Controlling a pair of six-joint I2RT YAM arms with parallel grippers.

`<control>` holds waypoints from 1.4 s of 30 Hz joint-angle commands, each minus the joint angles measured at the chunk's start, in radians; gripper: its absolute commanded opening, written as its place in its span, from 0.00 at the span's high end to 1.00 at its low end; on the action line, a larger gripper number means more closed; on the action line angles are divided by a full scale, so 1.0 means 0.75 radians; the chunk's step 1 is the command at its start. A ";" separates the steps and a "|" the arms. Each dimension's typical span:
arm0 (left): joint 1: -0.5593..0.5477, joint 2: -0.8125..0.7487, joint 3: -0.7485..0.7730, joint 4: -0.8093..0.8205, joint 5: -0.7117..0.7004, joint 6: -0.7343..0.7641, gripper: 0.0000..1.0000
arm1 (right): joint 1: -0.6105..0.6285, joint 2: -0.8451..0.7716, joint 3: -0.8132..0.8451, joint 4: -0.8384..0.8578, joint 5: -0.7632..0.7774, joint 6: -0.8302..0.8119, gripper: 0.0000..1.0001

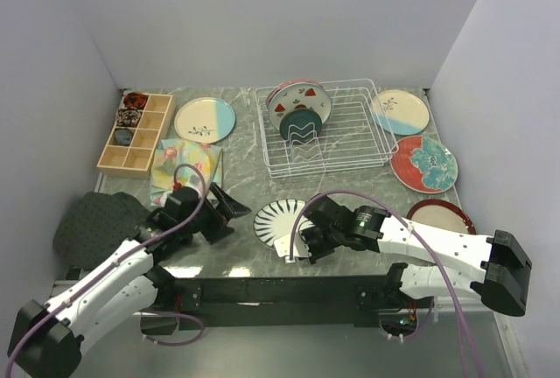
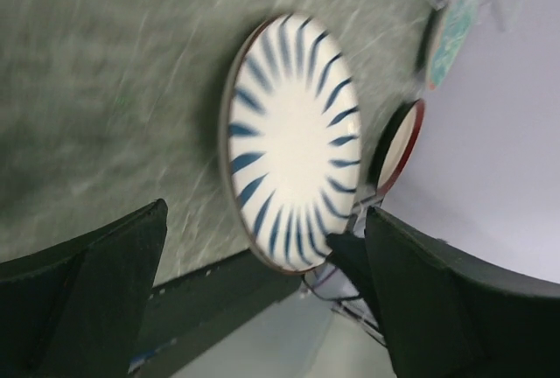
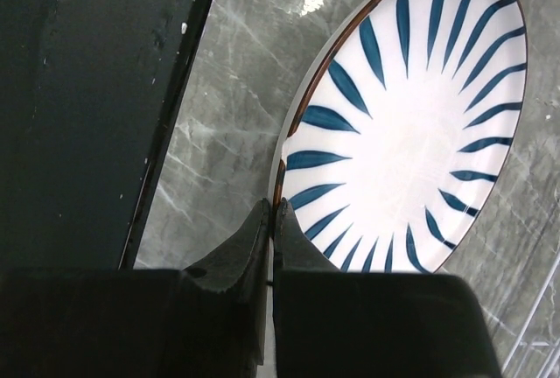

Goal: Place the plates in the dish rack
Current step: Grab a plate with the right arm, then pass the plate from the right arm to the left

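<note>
Held up off the table at lower centre, below rack (image 1: 325, 129): striped plate (image 1: 278, 219). At its lower rim: right gripper (image 1: 299, 245), jaws pressed together, holding it. Just left: left gripper (image 1: 229, 211), gaping.

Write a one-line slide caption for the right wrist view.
Right fingers pinch the rim of the striped plate above the marble table.
</note>
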 commanded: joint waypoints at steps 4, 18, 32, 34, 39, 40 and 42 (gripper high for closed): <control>-0.237 0.256 -0.043 0.267 0.022 -0.302 0.01 | -0.007 -0.057 0.013 0.137 0.003 0.015 1.00; -0.283 0.652 0.007 0.540 -0.010 -0.371 0.16 | -0.007 -0.041 0.011 0.143 -0.038 0.011 1.00; -0.285 0.588 -0.020 0.600 -0.117 -0.337 0.86 | -0.007 -0.035 0.027 0.102 -0.110 -0.005 1.00; -0.283 0.552 -0.057 0.629 -0.121 -0.314 0.96 | -0.009 -0.037 0.044 0.067 -0.142 -0.020 0.94; -0.285 0.427 -0.112 0.641 -0.145 -0.212 0.99 | -0.046 -0.047 0.074 -0.041 -0.237 -0.073 0.38; -0.283 0.404 -0.114 0.635 -0.156 -0.192 0.99 | -0.058 -0.057 0.080 -0.056 -0.251 -0.083 0.34; -0.285 0.337 -0.120 0.586 -0.170 -0.130 0.99 | -0.115 -0.066 0.097 -0.108 -0.284 -0.106 0.23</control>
